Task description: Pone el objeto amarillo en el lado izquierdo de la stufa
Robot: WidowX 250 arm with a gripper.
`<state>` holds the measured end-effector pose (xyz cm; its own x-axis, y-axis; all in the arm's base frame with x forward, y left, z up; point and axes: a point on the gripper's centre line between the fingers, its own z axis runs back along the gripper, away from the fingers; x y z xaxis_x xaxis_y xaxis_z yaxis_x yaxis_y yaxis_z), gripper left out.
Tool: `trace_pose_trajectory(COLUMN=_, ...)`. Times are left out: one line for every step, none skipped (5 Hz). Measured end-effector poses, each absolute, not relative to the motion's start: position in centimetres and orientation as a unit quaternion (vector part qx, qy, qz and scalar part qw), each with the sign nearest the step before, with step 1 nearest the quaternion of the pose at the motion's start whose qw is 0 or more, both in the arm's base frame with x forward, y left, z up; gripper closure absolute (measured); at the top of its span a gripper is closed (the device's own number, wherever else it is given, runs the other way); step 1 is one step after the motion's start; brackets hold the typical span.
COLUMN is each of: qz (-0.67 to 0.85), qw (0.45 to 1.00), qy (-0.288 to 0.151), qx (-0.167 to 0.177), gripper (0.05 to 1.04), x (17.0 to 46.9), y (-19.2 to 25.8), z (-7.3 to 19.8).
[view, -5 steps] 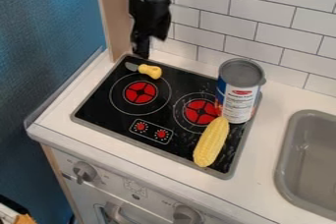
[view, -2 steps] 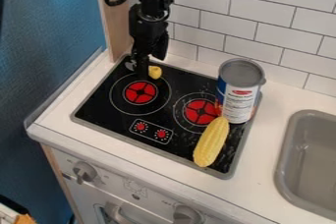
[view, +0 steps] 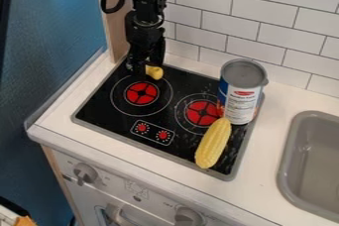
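We see the black gripper [view: 143, 69] hanging low over the stove's rear left corner, right beside a yellow handle [view: 155, 73] with a smooth, rounded end. It partly hides the handle, and we cannot tell whether it is open or clamped on it.

If the handle is our yellow object, it lies on the left side of the stove [view: 106, 111], behind the left burner [view: 141, 93]; how much remains depends on whether it has been gripped yet, which we cannot judge. If the bumpy, tapering corn [view: 213, 143] is meant, the whole transfer remains: it lies front right, near the upright, ribbed-sided can [view: 242, 91] on the glossy black top.
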<state>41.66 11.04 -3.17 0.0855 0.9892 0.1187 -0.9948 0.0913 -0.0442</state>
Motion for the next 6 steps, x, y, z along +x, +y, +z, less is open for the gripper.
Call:
trace_pose_trajectory(qz=0.667, qw=0.744, qy=-0.051, qx=0.011, gripper=0.397, x=41.8, y=10.6, z=-3.8)
trace_pose_trajectory(qz=0.663, qw=0.746, qy=-0.053, qx=0.014, gripper=0.704, x=41.9, y=10.8, z=-4.0)
trace_pose_trajectory(qz=0.663, qw=0.747, qy=-0.054, qx=0.015, gripper=0.731, x=41.9, y=10.9, z=-4.0)
trace_pose_trajectory(qz=0.667, qw=0.742, qy=-0.059, qx=0.027, gripper=0.731, x=41.8, y=11.1, z=-4.1)
trace_pose_trajectory(qz=0.675, qw=0.735, qy=-0.058, qx=0.038, gripper=0.731, x=41.0, y=10.0, z=-3.8)
trace_pose_trajectory(qz=0.682, qw=0.724, qy=-0.093, qx=0.040, gripper=0.731, x=40.6, y=7.6, z=-0.7)
